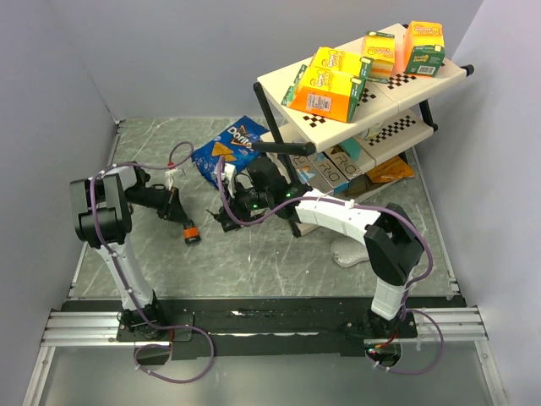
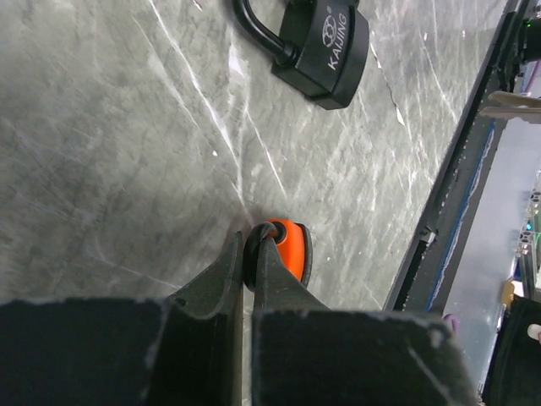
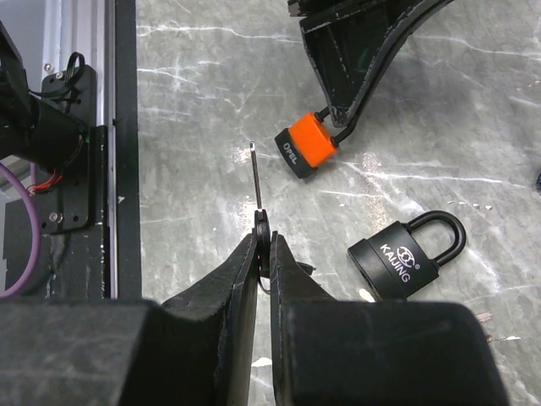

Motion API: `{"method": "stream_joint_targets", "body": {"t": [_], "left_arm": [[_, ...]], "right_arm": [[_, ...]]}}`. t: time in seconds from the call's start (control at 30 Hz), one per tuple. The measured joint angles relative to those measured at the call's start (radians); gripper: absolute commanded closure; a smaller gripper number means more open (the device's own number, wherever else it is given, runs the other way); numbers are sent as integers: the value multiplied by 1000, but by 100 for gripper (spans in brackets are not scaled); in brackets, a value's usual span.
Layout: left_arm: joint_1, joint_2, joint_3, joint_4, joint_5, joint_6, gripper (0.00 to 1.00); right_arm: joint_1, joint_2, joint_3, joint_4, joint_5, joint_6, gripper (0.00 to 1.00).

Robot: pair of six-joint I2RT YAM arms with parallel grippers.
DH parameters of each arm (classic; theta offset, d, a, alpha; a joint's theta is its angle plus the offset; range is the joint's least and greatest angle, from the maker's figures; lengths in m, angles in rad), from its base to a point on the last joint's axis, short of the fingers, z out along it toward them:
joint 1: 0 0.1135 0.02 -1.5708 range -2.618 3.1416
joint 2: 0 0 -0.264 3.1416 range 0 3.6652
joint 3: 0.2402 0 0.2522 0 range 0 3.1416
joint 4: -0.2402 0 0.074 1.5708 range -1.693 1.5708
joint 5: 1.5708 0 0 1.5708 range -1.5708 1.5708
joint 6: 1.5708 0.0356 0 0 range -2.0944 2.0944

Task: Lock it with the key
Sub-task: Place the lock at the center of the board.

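A small orange padlock (image 2: 287,247) lies on the grey marbled table, also seen in the right wrist view (image 3: 306,145) and the top view (image 1: 191,231). My left gripper (image 2: 251,241) (image 1: 180,213) is shut on its black shackle. A black KAIJING padlock (image 3: 404,253) lies flat with its shackle closed, a little beyond the orange one (image 2: 325,46). My right gripper (image 3: 264,241) (image 1: 226,216) is shut on the head of a thin metal key (image 3: 256,179), whose blade points out past the fingertips, right of the orange padlock and apart from both locks.
A blue Doritos bag (image 1: 226,150) lies behind the grippers. A tilted white two-level rack (image 1: 372,93) with orange and yellow boxes stands at the back right. A white object (image 1: 347,251) lies by the right arm. The black front rail (image 3: 125,127) lies well in front of the key.
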Motion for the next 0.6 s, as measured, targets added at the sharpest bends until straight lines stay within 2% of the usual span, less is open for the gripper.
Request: {"method": "stream_joint_targets", "body": {"t": [0.17,0.3,0.37,0.4,0.47,0.6], "left_arm": [[-6,15,35,13,-16,-11,88],[-15,35,76,47,-47,-15,63],[-19,42,87,74,-66,-10,57],[-20,42,88,85,-76,-8,50],[-22,41,88,86,-86,-2,42],[-22,13,87,87,-106,1,39]], "right_arm": [[0,1,0,0,0,5,100],[0,8,0,0,-1,12,100],[0,20,3,1,-1,15,100],[0,26,5,0,0,16,100],[0,44,12,-1,1,23,100],[0,71,34,-22,13,47,100]]}}
